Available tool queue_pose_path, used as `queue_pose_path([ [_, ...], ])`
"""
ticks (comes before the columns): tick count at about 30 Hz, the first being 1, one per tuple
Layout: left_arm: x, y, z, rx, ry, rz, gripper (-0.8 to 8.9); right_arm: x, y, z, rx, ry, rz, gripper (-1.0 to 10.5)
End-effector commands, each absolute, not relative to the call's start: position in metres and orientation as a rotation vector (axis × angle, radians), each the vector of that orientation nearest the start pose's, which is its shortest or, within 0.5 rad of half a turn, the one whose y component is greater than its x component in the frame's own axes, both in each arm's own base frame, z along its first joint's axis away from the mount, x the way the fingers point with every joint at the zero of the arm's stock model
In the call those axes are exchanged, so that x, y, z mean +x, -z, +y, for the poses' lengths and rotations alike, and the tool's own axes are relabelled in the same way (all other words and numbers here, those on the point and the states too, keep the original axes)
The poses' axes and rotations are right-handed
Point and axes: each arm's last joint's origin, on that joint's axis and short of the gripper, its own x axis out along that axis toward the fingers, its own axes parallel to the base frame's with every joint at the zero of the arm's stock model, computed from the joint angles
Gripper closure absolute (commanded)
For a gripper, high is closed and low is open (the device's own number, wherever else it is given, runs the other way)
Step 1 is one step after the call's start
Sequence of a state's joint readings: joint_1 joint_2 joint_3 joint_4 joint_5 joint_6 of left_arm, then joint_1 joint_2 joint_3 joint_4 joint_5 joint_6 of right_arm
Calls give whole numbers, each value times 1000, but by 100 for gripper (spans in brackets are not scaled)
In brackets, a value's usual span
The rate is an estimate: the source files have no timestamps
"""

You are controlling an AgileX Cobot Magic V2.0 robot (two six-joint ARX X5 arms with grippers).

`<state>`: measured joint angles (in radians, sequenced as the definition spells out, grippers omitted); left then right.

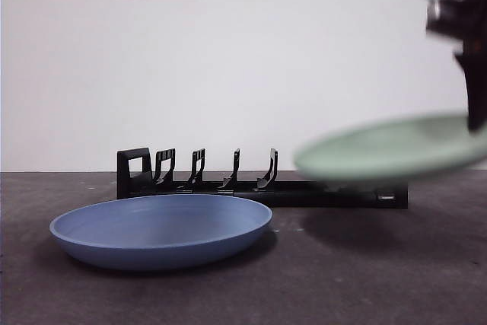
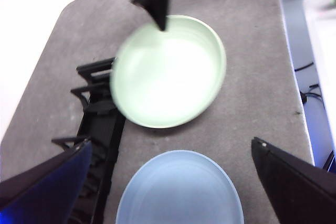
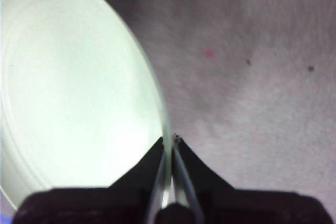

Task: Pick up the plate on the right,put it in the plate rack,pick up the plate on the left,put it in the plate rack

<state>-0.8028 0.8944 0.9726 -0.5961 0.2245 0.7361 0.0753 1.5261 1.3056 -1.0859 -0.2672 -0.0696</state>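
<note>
A: left side?
B: blue plate (image 1: 161, 230) flat on the table (image 1: 380, 279), just in front of the plate rack (image 1: 259, 184). left gripper (image 2: 173, 182) hangs above it, jaws spread, empty

A: right?
B: right gripper (image 3: 170, 142) pinching the green plate (image 1: 392, 146) by its rim, plate clear of the table, blurred, near the rack's right end

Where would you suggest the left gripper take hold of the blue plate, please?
On the blue plate's thin raised rim, one jaw inside and one outside. It lies flat on the table, so only the rim offers purchase. Probably come from above, on the side away from the plate rack.
</note>
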Motion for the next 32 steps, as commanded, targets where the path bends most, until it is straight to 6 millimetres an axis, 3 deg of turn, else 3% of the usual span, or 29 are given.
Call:
queue_pose_path([
  [1,119,-340,-139,918,1158,63,105,280,-308,31,82,-394,1230,959],
  [4,120,-338,-147,1041,1118,22,105,276,-330,33,112,-443,1201,959],
  [9,124,-334,-165,1226,1031,-57,106,271,-349,39,129,-505,1187,959],
  [15,131,-328,-187,1342,990,-136,132,267,-354,57,129,-598,1186,959],
  [22,140,-313,-202,1426,1001,-95,144,263,-358,72,95,-653,1178,959],
  [27,143,-308,-205,1458,998,-77,336,262,-360,77,97,-673,1176,959],
  [32,143,-307,-205,1458,999,-76,707,262,-360,77,98,-673,1177,959],
])
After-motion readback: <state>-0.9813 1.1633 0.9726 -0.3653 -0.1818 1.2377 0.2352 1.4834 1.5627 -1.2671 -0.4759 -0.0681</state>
